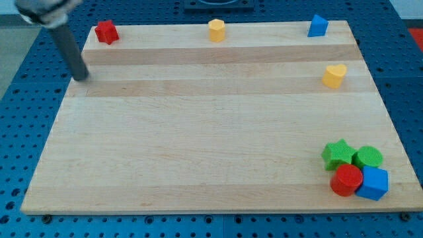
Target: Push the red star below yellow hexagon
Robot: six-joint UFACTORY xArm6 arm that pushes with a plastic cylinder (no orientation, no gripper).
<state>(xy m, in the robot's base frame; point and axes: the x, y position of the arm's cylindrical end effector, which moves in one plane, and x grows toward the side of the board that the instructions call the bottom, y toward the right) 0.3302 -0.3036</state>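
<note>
The red star (106, 32) lies near the top left corner of the wooden board (211, 145). The yellow hexagon (217, 30) lies at the top edge, near the middle, well to the right of the red star. My tip (82, 77) is moving low over the board near its left edge, below and a little left of the red star, not touching it.
A blue triangle block (318, 26) lies at the top right. A yellow heart (334, 75) lies below it. At the bottom right a green star (338, 154), a green cylinder (367, 157), a red cylinder (346, 180) and a blue cube (374, 183) sit clustered together.
</note>
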